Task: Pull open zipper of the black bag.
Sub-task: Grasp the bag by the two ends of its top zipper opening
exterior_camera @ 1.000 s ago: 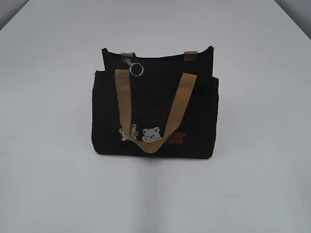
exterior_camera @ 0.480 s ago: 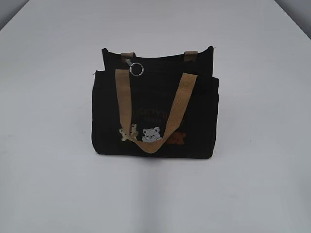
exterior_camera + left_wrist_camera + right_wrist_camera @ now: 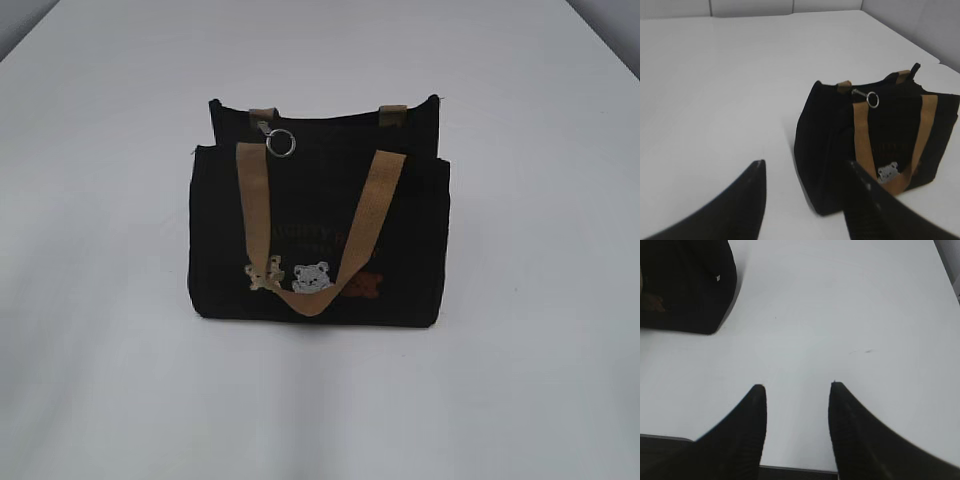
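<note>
White tabletop point(image 3: 110, 380), plain matte surface, fills exterior view edge to edge. Black bag point(image 3: 400, 260) stands upright at centre, base flat on tabletop, soft shadow along its foot. Front tan handle hangs down over bear patches. Left wrist view: bag at 3 o'clock on same white surface. Right wrist view: bag corner at 10 o'clock.

Black bag point(image 3: 685, 285) cropped by right wrist view's edge; front lettering point(image 3: 312, 232) illegible.
</note>
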